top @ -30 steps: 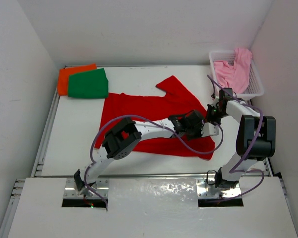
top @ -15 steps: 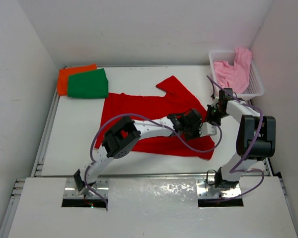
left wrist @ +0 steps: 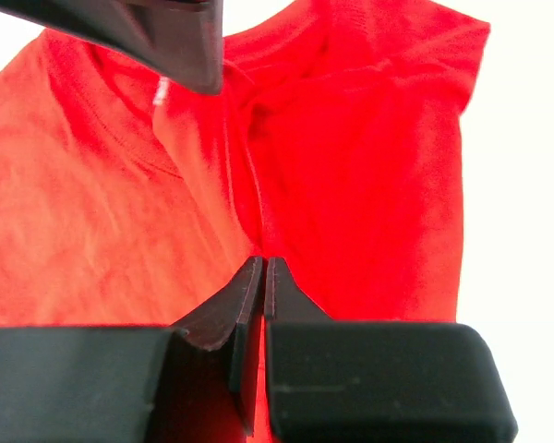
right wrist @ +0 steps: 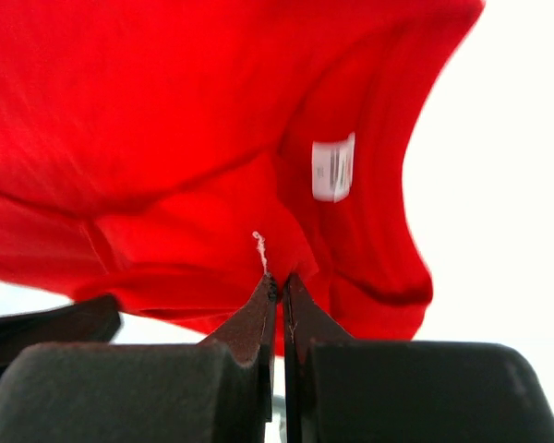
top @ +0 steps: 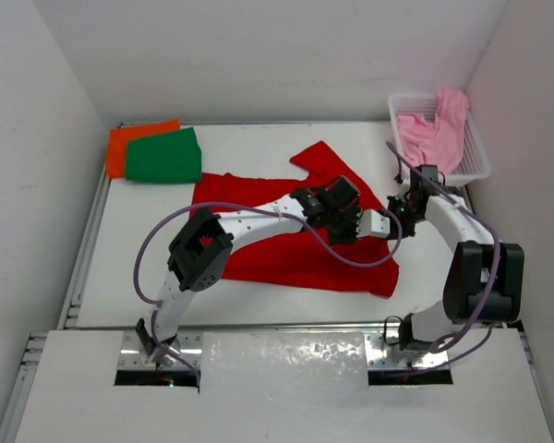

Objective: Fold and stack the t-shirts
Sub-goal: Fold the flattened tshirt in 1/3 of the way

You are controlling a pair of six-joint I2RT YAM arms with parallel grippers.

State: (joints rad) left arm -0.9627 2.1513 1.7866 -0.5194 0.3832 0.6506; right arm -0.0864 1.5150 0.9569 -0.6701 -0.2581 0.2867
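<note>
The worktop (top: pixel 138 268) carries a red t-shirt (top: pixel 295 266) spread across its middle, mostly flat, with its neck end toward the right arm. At the far left corner a folded green t-shirt (top: pixel 163 155) lies on a folded orange t-shirt (top: pixel 138 132). A pink t-shirt (top: pixel 429 129) hangs over the basket (top: pixel 475 164) at the far right.

The red cloth looks light, thin and limp. It would likely sag and crease from a single pinch, so two spaced holds along one edge should suit it.

The right gripper (right wrist: pixel 279 281) has its jaws shut tight on cloth beside the collar, near the label (right wrist: pixel 332 168), and that end is raised. The left gripper (left wrist: pixel 262 268) also has its jaws shut, with a ridge of red cloth running into their tips.
</note>
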